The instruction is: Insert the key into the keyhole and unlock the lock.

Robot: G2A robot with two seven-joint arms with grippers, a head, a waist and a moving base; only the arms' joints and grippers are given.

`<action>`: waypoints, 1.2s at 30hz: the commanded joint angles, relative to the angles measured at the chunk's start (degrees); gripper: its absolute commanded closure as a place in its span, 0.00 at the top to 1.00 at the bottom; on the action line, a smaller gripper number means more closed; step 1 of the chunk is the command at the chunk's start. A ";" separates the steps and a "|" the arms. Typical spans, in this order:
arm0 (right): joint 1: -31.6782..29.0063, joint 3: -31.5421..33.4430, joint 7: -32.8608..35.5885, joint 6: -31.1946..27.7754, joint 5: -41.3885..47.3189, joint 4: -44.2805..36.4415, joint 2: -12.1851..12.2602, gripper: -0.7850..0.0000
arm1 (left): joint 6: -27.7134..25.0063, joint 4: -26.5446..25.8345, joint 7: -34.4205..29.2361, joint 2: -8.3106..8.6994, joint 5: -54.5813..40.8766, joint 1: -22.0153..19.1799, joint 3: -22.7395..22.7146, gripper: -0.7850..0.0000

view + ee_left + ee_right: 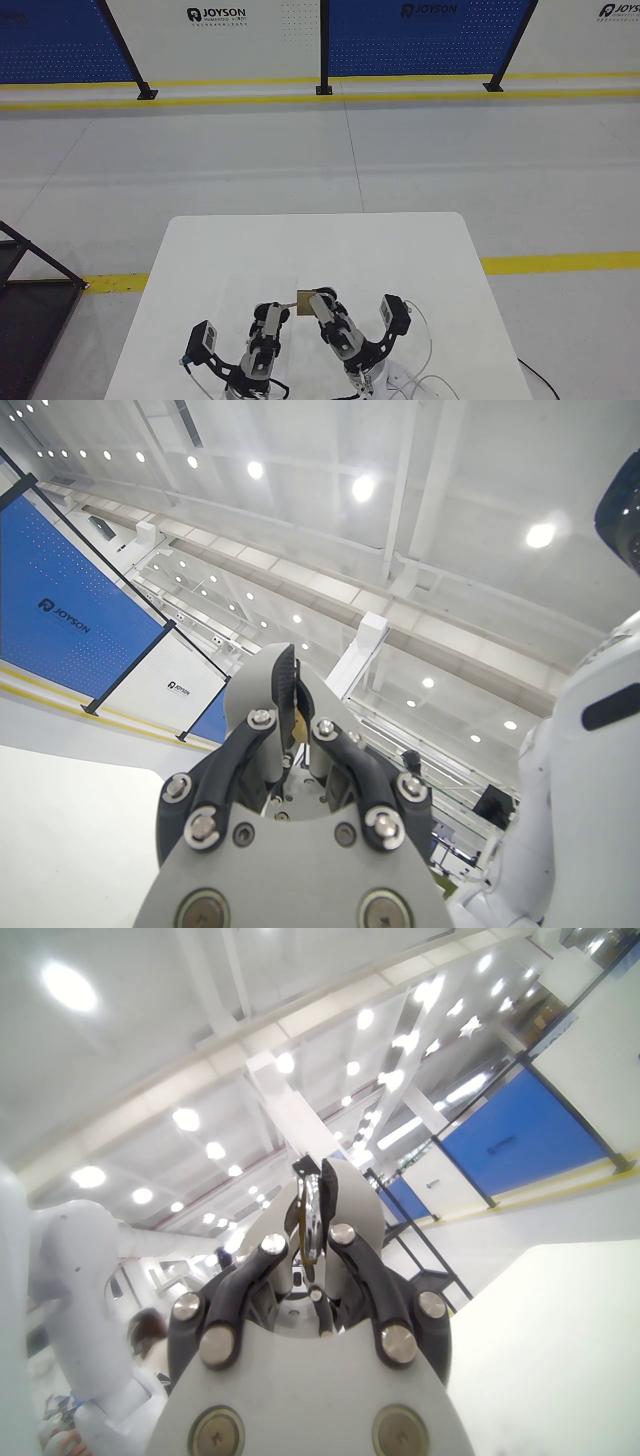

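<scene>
My right gripper [320, 301] is shut on the lock [304, 301], a brass block held well above the white table [300, 245]. In the right wrist view the lock [311, 1220] stands edge-on between the fingers, shiny silver with a brass rim, and the gripper [315, 1168] points upward. My left gripper [271, 314] sits close beside it. Its fingers [280, 680] are shut on a small brass piece [300, 727], most likely the key, which is almost wholly hidden between the pads. A small gap separates lock and left gripper.
The white table [60, 825] stretches bare ahead of both grippers. A black rack [30, 265] stands off its left side. White cables [430, 380] lie at the front right corner. Blue and white barrier panels [420, 40] line the far floor.
</scene>
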 commanded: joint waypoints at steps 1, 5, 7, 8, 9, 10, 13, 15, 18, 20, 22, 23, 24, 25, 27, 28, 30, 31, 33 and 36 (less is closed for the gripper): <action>0.00 -0.03 0.07 0.04 -0.08 0.03 -0.05 0.00 | -0.12 0.06 -0.13 0.00 0.10 -0.03 0.12 0.00; 0.01 0.02 0.17 0.13 -0.21 0.09 -0.14 0.00 | -0.19 0.14 -0.30 0.00 -0.03 -0.06 0.21 0.00; 0.01 -0.03 0.55 0.27 -0.37 0.14 -0.18 0.00 | -0.18 0.14 -0.49 0.01 0.05 -0.05 0.24 0.00; 0.01 -0.05 0.69 0.31 -0.49 0.12 -0.20 0.00 | -0.12 0.17 -0.58 0.02 0.02 -0.01 0.27 0.00; -0.02 -0.10 0.81 0.33 -0.59 0.12 -0.21 0.00 | -0.20 0.19 -0.79 0.03 0.10 -0.01 0.33 0.00; -0.04 -0.13 0.90 0.32 -0.73 0.06 -0.23 0.00 | -0.22 0.20 -0.87 0.04 0.11 0.00 0.35 0.00; -0.17 -0.16 1.03 0.30 -1.33 -0.08 -0.26 0.00 | -0.13 0.29 -1.30 0.06 0.38 0.04 0.47 0.00; -0.29 -0.14 0.93 0.23 -1.53 -0.16 -0.27 0.00 | -0.01 0.34 -1.53 0.08 0.67 0.04 0.51 0.00; -0.40 0.00 0.71 0.19 -1.97 -0.25 -0.29 0.00 | 0.19 0.39 -1.63 0.09 1.05 0.03 0.59 0.00; -0.51 0.12 0.53 0.09 -2.06 -0.28 -0.29 0.00 | 0.28 0.42 -1.70 0.11 1.22 0.00 0.59 0.36; -0.63 0.25 0.43 0.00 -2.09 -0.36 -0.28 0.00 | 0.39 0.41 -1.77 0.12 1.18 0.04 0.61 0.59; -0.67 0.30 0.41 -0.06 -2.18 -0.42 -0.28 0.00 | 0.47 0.41 -1.84 0.14 1.24 0.03 0.59 0.64; -0.72 0.37 0.35 -0.12 -2.22 -0.45 -0.28 0.00 | 0.51 0.37 -1.86 0.15 1.26 0.05 0.58 0.67; -0.78 0.43 0.28 -0.17 -2.25 -0.46 -0.27 0.00 | 0.53 0.34 -1.86 0.16 1.26 0.07 0.58 0.69; -0.87 0.58 0.16 -0.28 -2.26 -0.50 -0.27 0.00 | 0.65 0.19 -1.72 0.17 1.31 0.12 0.55 0.71; -0.92 0.67 0.09 -0.35 -2.23 -0.53 -0.26 0.00 | 0.64 0.14 -1.67 0.19 1.37 0.16 0.52 0.71; -1.05 0.91 -0.02 -0.51 -2.17 -0.62 -0.23 0.00 | 0.56 0.06 -1.53 0.23 1.30 0.26 0.38 0.70; -1.12 1.04 -0.03 -0.60 -2.14 -0.67 -0.20 0.00 | 0.48 0.05 -1.44 0.25 1.20 0.32 0.26 0.69; -1.25 1.37 0.00 -0.83 -2.02 -0.78 -0.14 0.00 | 0.21 0.19 -1.31 0.34 1.25 0.36 -0.15 0.66; -1.51 1.83 0.44 -1.14 -1.73 -0.88 -0.02 0.00 | -1.03 0.70 -1.59 0.57 1.51 0.26 -1.07 0.52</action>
